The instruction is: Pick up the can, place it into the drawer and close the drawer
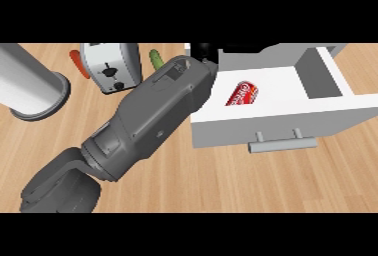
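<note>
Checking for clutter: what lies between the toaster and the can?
In the head view, the robot's grey left forearm crosses between the toaster and the can, which lies in the open drawer.

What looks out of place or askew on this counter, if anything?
Only the can: it lies slanted on the floor of the open drawer, not upright. The left hand is at the drawer's left wall. Nothing looks spilled or damaged.
</note>
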{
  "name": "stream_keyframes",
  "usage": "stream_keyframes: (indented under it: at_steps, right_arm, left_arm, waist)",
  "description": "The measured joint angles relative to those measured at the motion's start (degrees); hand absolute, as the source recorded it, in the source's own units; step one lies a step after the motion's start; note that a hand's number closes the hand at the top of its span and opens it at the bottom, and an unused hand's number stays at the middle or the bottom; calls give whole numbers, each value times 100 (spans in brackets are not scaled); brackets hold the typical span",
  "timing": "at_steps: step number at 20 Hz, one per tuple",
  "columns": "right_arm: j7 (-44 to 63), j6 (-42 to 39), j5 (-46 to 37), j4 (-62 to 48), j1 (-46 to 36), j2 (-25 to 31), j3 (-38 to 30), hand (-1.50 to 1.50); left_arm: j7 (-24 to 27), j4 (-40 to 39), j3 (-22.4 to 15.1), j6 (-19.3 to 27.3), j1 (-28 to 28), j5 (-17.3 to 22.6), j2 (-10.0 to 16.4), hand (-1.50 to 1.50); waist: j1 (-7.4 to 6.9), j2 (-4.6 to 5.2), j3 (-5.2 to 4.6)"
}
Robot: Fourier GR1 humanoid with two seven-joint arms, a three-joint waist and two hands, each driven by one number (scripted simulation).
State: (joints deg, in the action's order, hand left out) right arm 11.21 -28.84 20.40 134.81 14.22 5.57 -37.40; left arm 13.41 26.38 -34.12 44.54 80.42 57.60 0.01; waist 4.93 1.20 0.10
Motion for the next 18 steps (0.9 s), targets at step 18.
stream_keyframes:
  at_steps: [18]
  right_arm:
    - [-996, 476, -4594, -434, -1452, -25, 2270, -150]
  left_arm:
    - [244, 180, 37, 60, 86, 249, 0, -150]
  waist:
    - [-441, -51, -8]
